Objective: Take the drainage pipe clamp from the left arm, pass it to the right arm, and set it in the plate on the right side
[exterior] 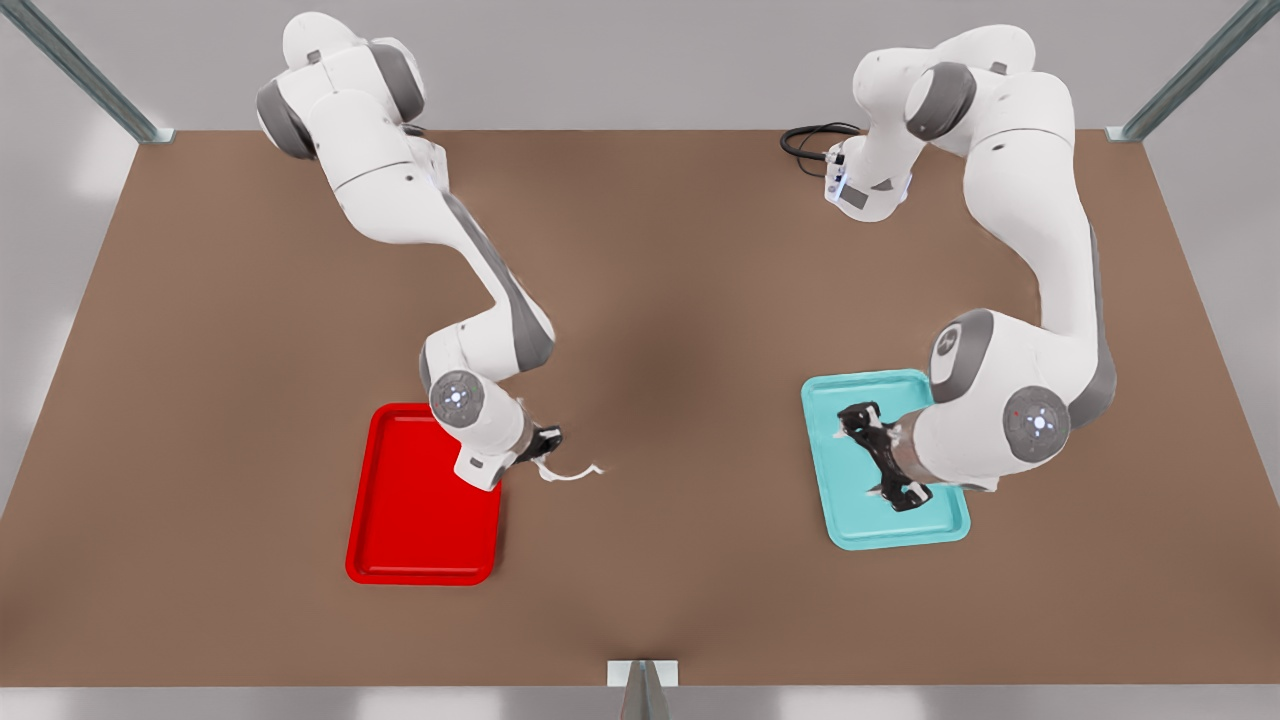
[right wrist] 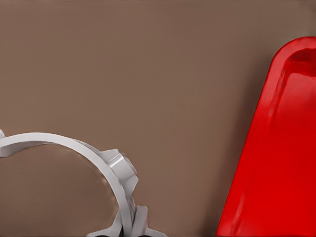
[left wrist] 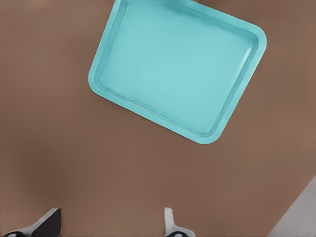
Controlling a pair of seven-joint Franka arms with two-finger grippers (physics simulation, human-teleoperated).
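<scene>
The white C-shaped drainage pipe clamp point(exterior: 572, 472) hangs just above the table, a little off the red plate's point(exterior: 420, 500) edge toward the table's middle. My right gripper point(exterior: 545, 448), on the arm at the front view's left, is shut on one end of it. The right wrist view has the clamp point(right wrist: 74, 145) close up, with the plate point(right wrist: 276, 163) beside it. My left gripper point(exterior: 885, 455) hovers over the teal tray point(exterior: 860, 522) at the front view's right. In the left wrist view this gripper point(left wrist: 108, 224) is open with nothing between its fingertips point(left wrist: 169, 219).
The teal tray point(left wrist: 173, 64) holds nothing. A black cable point(exterior: 810, 140) lies at the table's back by the base of the left gripper's arm. Metal posts stand at the back corners and at the front edge point(exterior: 642, 690). Bare brown table lies between the two trays.
</scene>
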